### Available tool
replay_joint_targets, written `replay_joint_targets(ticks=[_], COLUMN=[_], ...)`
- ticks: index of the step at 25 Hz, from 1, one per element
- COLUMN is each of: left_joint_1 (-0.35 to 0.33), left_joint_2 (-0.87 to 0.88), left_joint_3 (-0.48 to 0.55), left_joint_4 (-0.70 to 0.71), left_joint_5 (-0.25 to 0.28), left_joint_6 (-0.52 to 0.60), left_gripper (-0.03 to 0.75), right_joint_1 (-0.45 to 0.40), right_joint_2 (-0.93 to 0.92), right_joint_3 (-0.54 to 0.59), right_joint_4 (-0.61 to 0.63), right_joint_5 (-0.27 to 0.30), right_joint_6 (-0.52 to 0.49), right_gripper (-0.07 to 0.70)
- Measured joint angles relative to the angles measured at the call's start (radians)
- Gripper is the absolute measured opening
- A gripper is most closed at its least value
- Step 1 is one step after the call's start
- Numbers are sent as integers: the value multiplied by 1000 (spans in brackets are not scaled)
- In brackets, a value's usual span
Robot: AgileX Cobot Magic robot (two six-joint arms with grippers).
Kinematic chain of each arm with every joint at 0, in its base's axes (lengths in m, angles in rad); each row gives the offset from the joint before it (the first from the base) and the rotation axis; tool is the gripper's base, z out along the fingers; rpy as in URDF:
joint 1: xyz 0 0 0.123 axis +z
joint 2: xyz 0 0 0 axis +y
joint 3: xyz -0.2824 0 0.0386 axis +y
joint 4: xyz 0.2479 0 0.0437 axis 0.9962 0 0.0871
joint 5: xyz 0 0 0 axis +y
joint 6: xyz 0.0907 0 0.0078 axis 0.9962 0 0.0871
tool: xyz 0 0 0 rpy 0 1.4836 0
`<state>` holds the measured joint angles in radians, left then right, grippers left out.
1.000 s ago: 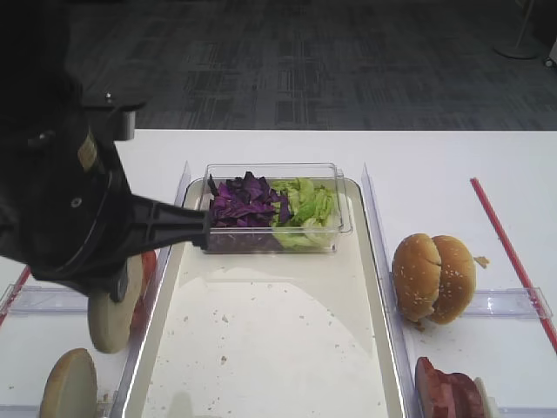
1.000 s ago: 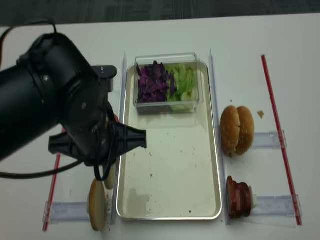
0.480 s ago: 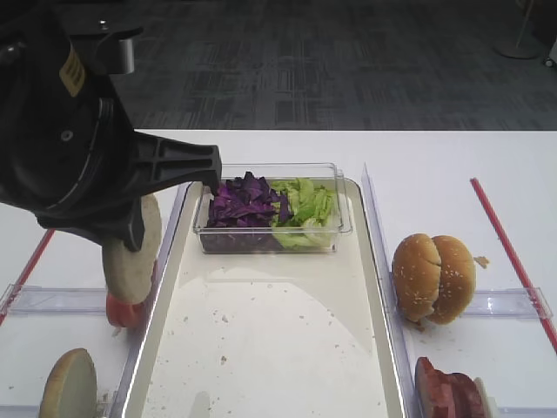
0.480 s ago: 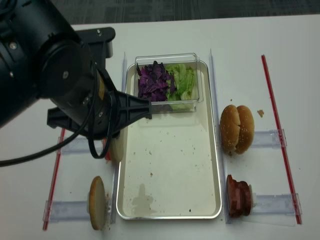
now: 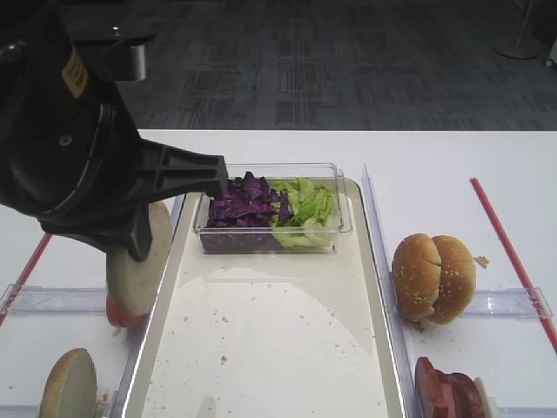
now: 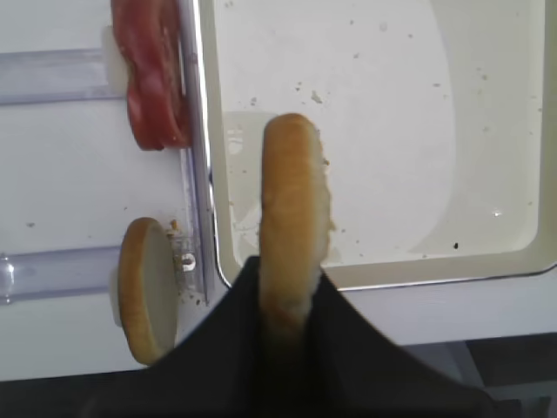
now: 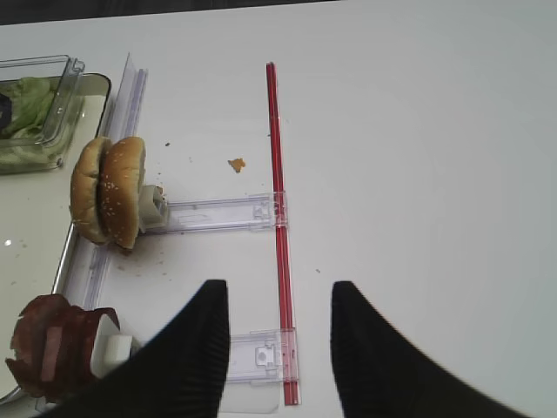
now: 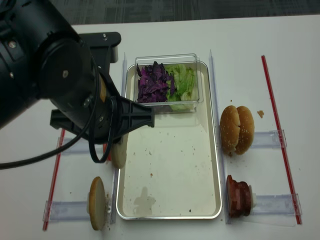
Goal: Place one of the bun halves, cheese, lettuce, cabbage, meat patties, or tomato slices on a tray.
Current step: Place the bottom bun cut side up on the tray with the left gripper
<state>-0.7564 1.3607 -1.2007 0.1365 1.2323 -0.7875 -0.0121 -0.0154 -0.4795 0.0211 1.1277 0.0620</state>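
My left gripper [image 6: 287, 292] is shut on a flat bun half [image 6: 292, 209], held on edge. The bun half [image 5: 139, 261] hangs over the left rim of the cream tray [image 5: 278, 348], beside the tomato slices [image 6: 152, 78]. At the tray's far end, cabbage [image 5: 244, 200] and lettuce [image 5: 305, 205] fill a clear box. Meat patties [image 5: 444, 387] stand right of the tray. No cheese is in view. Far right, my right gripper [image 7: 277, 300] is open above the bare table, holding nothing.
Two sesame bun halves [image 5: 432, 277] stand on a clear rack right of the tray. Another flat bun half [image 5: 68, 383] stands on the near left rack. Red strips [image 5: 509, 248] run along the table's sides. My left arm's black bulk [image 8: 55, 75] covers the table's left.
My left arm has risen and carried the bun half away from the near rack, toward the tray's left rim. The right gripper shows no change.
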Motion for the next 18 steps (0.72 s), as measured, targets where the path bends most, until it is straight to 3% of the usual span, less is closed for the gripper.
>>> replay_joint_targets(ticks=[5,18], left_joint_1=[0,0], left_joint_2=[0,0], left_joint_3=[0,0], left_joint_4=[-63,-275], left_joint_5=[-24,-319], left_joint_6=[31,147], left_gripper=[32,31], right_joint_1=[0,0], right_joint_2=[0,0], right_joint_3=[0,0], right_joint_4=[0,0], right_joint_5=[0,0], right_joint_6=[0,0], right_gripper=[319,319])
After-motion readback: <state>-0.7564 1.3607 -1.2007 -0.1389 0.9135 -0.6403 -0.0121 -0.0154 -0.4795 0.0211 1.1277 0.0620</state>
